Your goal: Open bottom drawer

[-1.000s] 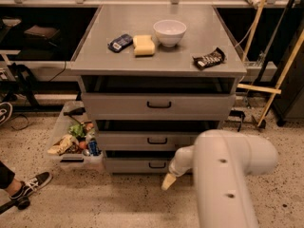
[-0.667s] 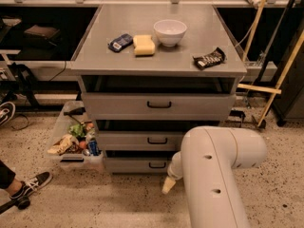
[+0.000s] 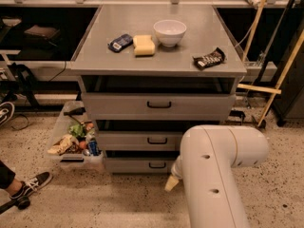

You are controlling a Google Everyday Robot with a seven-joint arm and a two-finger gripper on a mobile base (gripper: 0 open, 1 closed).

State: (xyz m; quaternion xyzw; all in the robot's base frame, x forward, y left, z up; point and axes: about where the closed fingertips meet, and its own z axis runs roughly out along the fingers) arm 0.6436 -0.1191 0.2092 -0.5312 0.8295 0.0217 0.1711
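The bottom drawer (image 3: 135, 165) is the lowest and narrowest grey front of the cabinet, with a small black bar handle (image 3: 157, 165). It stands close to the cabinet with a dark gap above it. My gripper (image 3: 171, 183) hangs low in front of the cabinet, just below and right of that handle, near the floor. Only its pale tip shows beside my white arm (image 3: 216, 175), which hides the drawer's right end.
The middle drawer (image 3: 137, 140) and the wide top drawer (image 3: 159, 106) sit above. On the cabinet top are a white bowl (image 3: 169, 32), a yellow sponge (image 3: 143, 45), a blue packet (image 3: 120, 42) and a dark snack bar (image 3: 209, 59). A bin of snacks (image 3: 73, 141) stands at the left; a shoe (image 3: 28, 185) is on the floor.
My white arm has swung a little to the left and covers more of the cabinet's lower right. The gripper tip stays near the bottom drawer's handle. The drawers have not moved.
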